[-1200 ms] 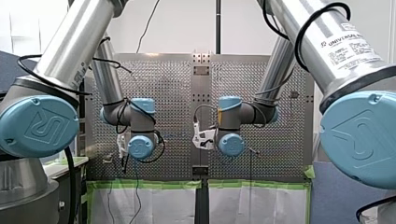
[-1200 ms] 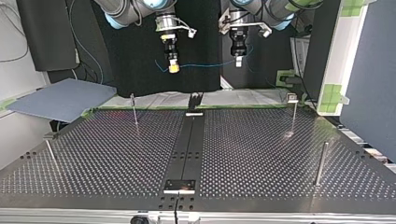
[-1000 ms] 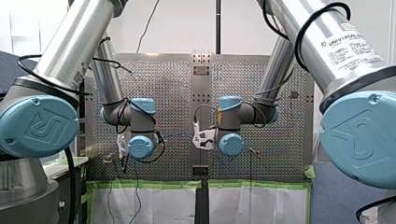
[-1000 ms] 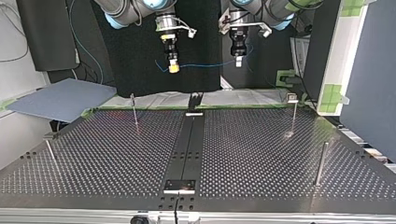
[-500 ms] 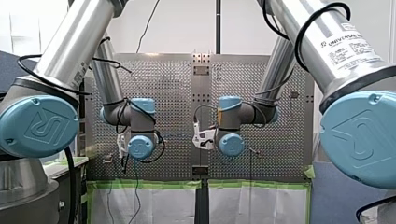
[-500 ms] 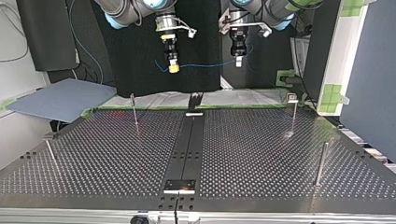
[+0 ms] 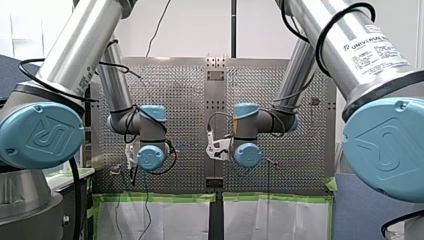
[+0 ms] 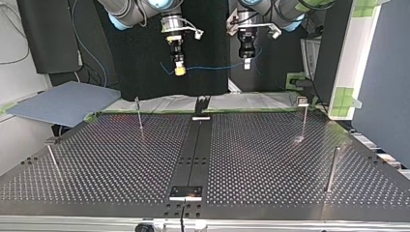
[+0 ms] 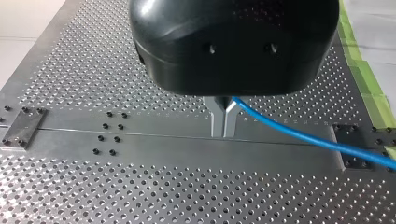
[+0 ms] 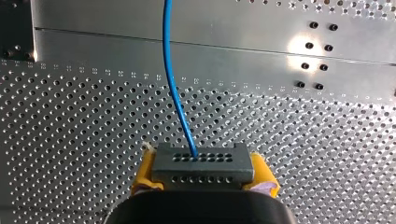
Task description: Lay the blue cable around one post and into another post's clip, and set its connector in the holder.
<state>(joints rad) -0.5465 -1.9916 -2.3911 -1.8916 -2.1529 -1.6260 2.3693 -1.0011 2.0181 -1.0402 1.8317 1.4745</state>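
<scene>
Cable (image 8: 212, 67) and connector (image 10: 203, 165) are both off the counter (image 8: 270, 154), held in the air between our two grippers. Our right gripper (image 8: 179, 71), at the top view's left, is closed on the grey connector. Its yellow pads (image 10: 144, 175) press against the block's two ends, and the face with rows of small holes points ahead of the gripper. The blue cable comes out of that face and runs almost level across to our left gripper (image 8: 246, 64), at the top view's right. In the left wrist view its metal fingers (image 9: 215, 116) are pinched together on the cable, which leaves beside them and stretches away above the counter's holes.

Both grippers hang high over the counter's far edge in the top view, well apart from every post. Below and between them a flat black plate lies at the far end of the dark centre strip (image 8: 193, 150). A thin post (image 8: 139, 114) stands near that end at the view's left; a post with a small clip-like head (image 8: 303, 118) stands opposite it at the right. Nearer the camera we see another headed post (image 8: 51, 155) by the left edge and a thicker plain post (image 8: 331, 169) by the right edge.

In the front view our left arm (image 7: 151, 157) and our right arm (image 7: 247, 154) hide their grippers behind blue joint caps.
</scene>
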